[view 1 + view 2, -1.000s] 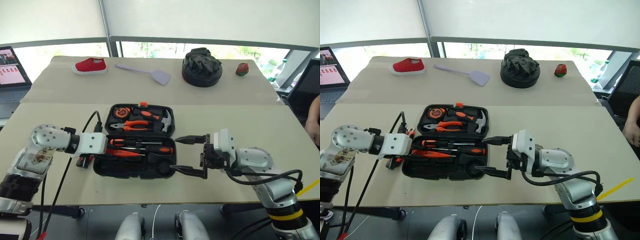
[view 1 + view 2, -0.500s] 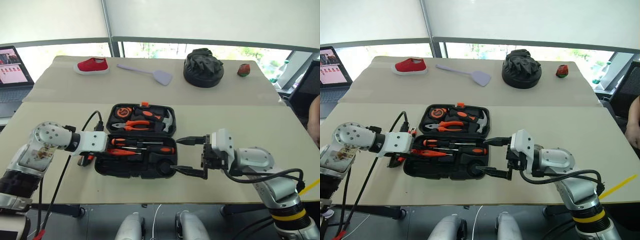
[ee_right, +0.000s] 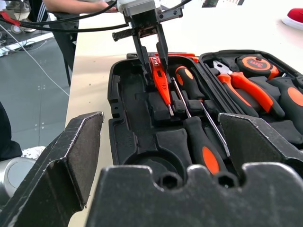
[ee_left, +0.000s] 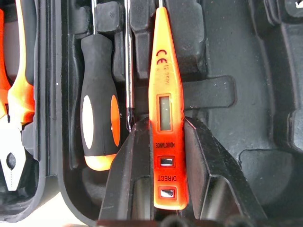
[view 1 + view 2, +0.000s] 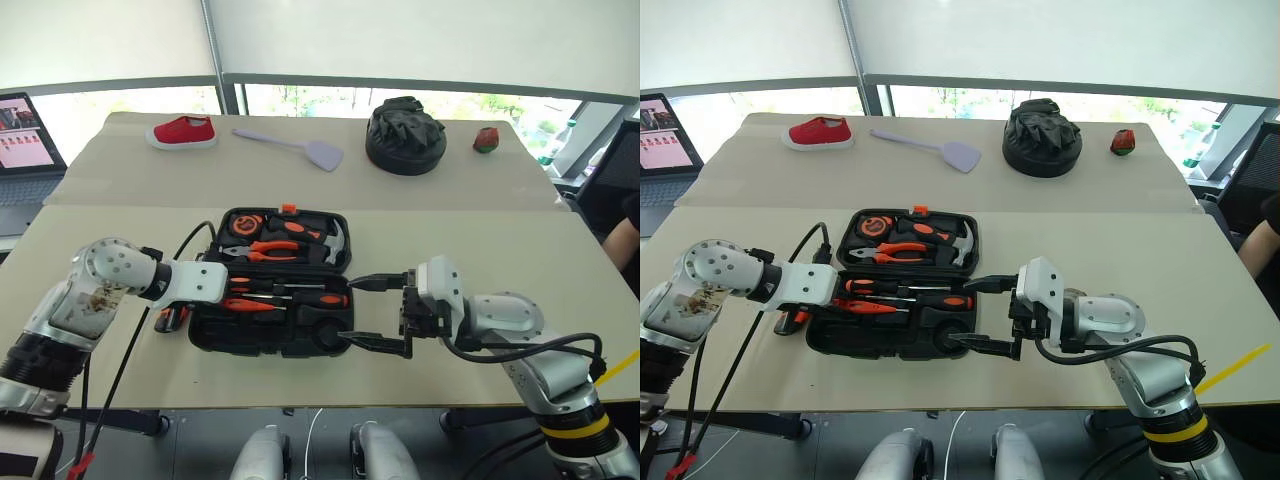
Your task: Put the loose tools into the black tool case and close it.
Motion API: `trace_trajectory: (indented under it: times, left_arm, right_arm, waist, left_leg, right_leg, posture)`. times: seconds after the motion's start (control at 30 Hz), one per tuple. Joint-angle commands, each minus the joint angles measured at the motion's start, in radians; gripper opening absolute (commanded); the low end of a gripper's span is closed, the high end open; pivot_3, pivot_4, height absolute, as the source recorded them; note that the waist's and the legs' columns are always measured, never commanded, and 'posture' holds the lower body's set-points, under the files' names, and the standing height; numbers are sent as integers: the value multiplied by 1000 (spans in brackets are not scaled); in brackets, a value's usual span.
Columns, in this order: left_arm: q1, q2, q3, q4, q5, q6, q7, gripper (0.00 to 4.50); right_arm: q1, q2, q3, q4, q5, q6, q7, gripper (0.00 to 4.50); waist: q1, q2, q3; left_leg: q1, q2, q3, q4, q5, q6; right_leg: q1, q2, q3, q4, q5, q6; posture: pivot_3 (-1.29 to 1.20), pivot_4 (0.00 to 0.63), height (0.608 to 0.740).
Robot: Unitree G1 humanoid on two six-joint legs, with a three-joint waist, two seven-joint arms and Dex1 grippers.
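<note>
- Left eye view: one black tool case (image 5: 275, 300) is seen lying open on the near table, both halves flat. Two black-and-orange screwdrivers (image 5: 290, 291) are counted in its near half, lying side by side, with one slim orange screwdriver (image 5: 248, 306) just below them. One pair of pliers (image 5: 270, 250) and one hammer (image 5: 330, 240) are seen in the far half.
- One left gripper (image 5: 218, 300) is placed over the case's left end. One right gripper (image 5: 378, 312) is held at the case's right edge, its two fingers spread wide apart and nothing between them.
- On the far table, one red shoe (image 5: 181, 131), one lilac spatula (image 5: 295, 147), one round black bundle (image 5: 405, 135) and one small red-and-green thing (image 5: 487, 139) are seen, well apart from the case. One laptop (image 5: 25, 150) stands at the left edge.
- Left wrist view: the two fingers (image 4: 127, 175) are seen clamped on the slim orange screwdriver's handle end, one on each side, with the tool lying over the moulded slots. One black-and-orange handle is seen beside it.
- Right wrist view: the two wide-spread fingers (image 3: 71, 156) frame the open case, and the left gripper is seen at its far end, pinching the slim orange screwdriver. Part of a person (image 3: 71, 14) is seen beyond the table edge.
</note>
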Motion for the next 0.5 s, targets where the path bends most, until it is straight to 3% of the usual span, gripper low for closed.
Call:
trace_trajectory:
  times: [0.03,0.07,0.1,0.17,0.23,0.5]
  left_arm:
    - [18,16,3,-54,-32,106,-35,947]
    - [24,17,14,-70,-56,141,-44,1446]
    - [25,12,27,-77,-70,135,-38,1569]
    - [21,1,51,-80,-98,114,-32,2461]
    - [16,-11,86,-97,-150,133,-29,2965]
    - [26,-6,180,-130,-260,174,-9,2965]
  right_arm:
    - [-17,8,-5,-41,17,1,-4,4500]
    - [-18,10,-3,-39,16,0,-4,4500]
    - [-19,11,-2,-37,15,-1,-3,4500]
    - [-21,13,0,-33,14,-4,-2,4500]
    - [-20,13,0,-30,15,-6,3,4500]
    - [-13,12,1,-20,18,-8,22,4500]
  waist:
    - [0,0,0]
    - [-1,0,0]
    - [-1,0,0]
    - [0,0,0]
    - [0,0,0]
    - [1,0,0]
  left_leg:
    - [0,0,0,0,0,0]
    - [0,0,0,0,0,0]
    - [0,0,0,0,0,0]
    - [-1,0,0,0,0,0]
    - [-1,0,0,0,0,0]
    - [-2,0,-2,2,0,0]
  right_leg:
    - [0,0,0,0,0,0]
    - [0,0,0,0,0,0]
    - [0,0,0,0,0,0]
    - [0,0,0,0,0,0]
    - [0,0,0,0,0,0]
    - [-1,0,0,0,0,0]
  posture:
    - [0,150,740]
    - [0,150,740]
    - [0,150,740]
    - [0,150,740]
    - [0,150,740]
    - [0,150,740]
